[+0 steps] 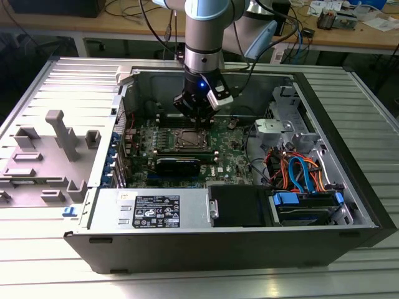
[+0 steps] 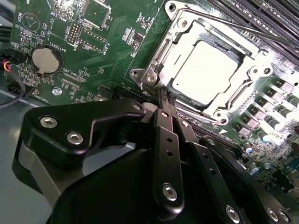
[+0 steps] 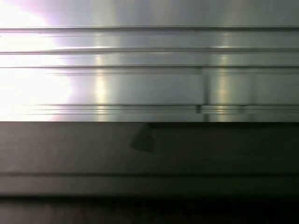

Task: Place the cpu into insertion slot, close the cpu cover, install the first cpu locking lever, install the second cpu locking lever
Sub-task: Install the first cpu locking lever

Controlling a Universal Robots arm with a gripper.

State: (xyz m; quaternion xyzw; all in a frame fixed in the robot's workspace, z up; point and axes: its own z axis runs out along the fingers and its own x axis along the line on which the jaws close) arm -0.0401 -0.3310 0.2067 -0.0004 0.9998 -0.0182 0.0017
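The black two-fingered gripper (image 2: 164,93) has its fingers pressed together, holding nothing, tips down at a corner of the thin silver-grey metal cpu cover (image 2: 159,59). The cover lies shut over the flat square silvery cpu (image 2: 208,70), seated in the insertion slot — just beyond the tips. Green motherboard (image 2: 117,28) spreads around; a thin wire lever (image 2: 233,25) runs along the far edge.

The exterior view is evenly lit and fairly sharp, with soft sheen on the ribbed metal table (image 1: 37,249) and deep shade inside the computer case (image 1: 368,218). In the second wrist view, glare washes the cpu (image 2: 210,70) nearly white, while the gripper (image 2: 164,94) close to the lens is dark and soft. The first wrist view is blurred (perhaps ribbed metal), blown out at one side, dim below.
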